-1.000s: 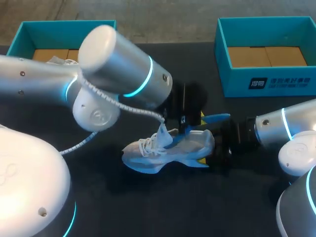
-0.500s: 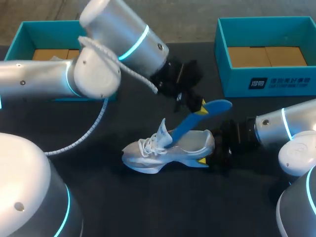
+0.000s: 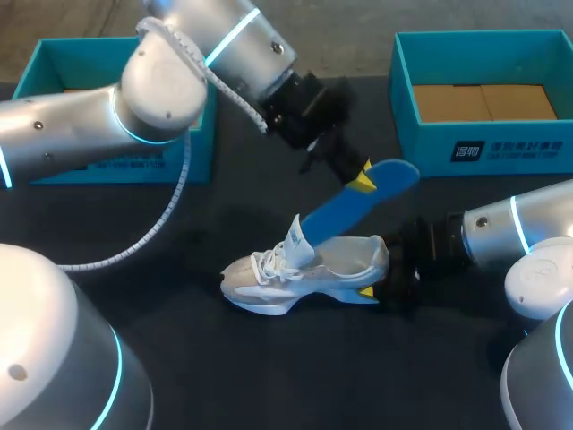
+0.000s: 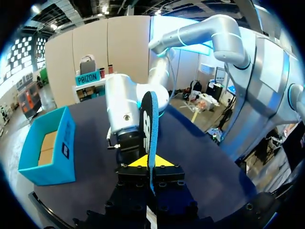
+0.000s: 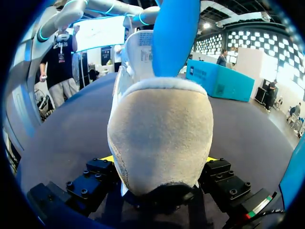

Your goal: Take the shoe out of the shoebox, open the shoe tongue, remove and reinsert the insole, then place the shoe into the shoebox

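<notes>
The white shoe (image 3: 304, 269) stands on its sole on the dark table, toe to the left and tongue up. My right gripper (image 3: 380, 285) is shut on its heel; in the right wrist view the heel (image 5: 162, 138) fills the gap between the fingers of that gripper (image 5: 159, 160). The blue insole (image 3: 354, 204) slants up out of the shoe's opening, its front end still inside. My left gripper (image 3: 360, 179) is shut on the insole's upper end. The left wrist view has the insole (image 4: 151, 129) edge-on between the yellow tips of the left gripper (image 4: 150, 162).
A teal shoebox (image 3: 45, 58) stands at the back left, partly behind my left arm. A second teal shoebox (image 3: 488, 148) stands at the back right, with brown cardboard in its bottom. Bare dark table lies in front of the shoe.
My left arm has risen and swung back, drawing the blue insole farther up out of the shoe. The shoe and my right arm have kept still.
</notes>
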You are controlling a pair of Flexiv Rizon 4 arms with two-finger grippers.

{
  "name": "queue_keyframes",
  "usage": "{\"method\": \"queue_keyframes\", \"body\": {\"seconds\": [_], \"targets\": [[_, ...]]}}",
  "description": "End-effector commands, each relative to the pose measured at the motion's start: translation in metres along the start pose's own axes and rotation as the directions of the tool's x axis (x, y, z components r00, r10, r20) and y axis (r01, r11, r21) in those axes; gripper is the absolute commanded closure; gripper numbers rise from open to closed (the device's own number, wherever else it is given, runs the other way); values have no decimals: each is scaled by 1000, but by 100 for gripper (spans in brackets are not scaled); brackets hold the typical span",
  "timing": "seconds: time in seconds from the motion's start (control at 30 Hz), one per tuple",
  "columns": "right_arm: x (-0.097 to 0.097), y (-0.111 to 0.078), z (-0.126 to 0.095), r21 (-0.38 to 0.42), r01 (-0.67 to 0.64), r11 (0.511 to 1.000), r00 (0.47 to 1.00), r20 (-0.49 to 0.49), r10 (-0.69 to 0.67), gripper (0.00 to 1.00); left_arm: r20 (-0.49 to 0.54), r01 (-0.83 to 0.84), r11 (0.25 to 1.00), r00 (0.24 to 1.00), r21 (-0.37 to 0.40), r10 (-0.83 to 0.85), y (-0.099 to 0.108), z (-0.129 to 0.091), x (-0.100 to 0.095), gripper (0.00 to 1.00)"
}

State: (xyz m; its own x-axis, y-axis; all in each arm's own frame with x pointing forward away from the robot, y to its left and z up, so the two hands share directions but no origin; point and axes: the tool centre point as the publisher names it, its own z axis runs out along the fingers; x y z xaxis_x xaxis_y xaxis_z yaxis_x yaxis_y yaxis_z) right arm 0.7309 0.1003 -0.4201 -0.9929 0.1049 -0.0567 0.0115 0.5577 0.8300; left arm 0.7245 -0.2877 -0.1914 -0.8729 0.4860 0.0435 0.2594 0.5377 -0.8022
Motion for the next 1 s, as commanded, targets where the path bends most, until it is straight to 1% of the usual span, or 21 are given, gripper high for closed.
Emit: {"method": "queue_keyframes", "body": {"seconds": [0.03, 0.13, 0.2, 0.23, 0.27, 0.57, 0.7, 1.0], "targets": [[0, 1, 2, 7, -1, 1000, 1000, 1, 1, 100, -5, -29, 999, 1000, 40, 29, -5, -12, 6, 100], [0, 1, 2, 7, -1, 1000, 1000, 1, 1, 100, -9, -51, 997, 999, 55, 52, -15, -18, 9, 100], [0, 1, 2, 7, -1, 1000, 1000, 1, 1, 100, -20, -75, 994, 997, 81, 77, -22, -21, 11, 100], [0, 1, 2, 7, -1, 1000, 1000, 1, 1, 100, -26, -80, 993, 996, 82, 82, -25, -23, 11, 100], [0, 1, 2, 7, -1, 1000, 1000, 1, 1, 100, -27, -95, 990, 995, 101, 98, -29, -25, 13, 100], [0, 1, 2, 7, -1, 1000, 1000, 1, 1, 100, -11, -159, 978, 987, 137, 162, -56, -43, 23, 100], [0, 1, 2, 7, -1, 1000, 1000, 1, 1, 100, -3, -173, 976, 985, 133, 175, -62, -48, 24, 100], [0, 1, 2, 7, -1, 1000, 1000, 1, 1, 100, -3, -173, 976, 985, 133, 175, -62, -48, 24, 100]]}}
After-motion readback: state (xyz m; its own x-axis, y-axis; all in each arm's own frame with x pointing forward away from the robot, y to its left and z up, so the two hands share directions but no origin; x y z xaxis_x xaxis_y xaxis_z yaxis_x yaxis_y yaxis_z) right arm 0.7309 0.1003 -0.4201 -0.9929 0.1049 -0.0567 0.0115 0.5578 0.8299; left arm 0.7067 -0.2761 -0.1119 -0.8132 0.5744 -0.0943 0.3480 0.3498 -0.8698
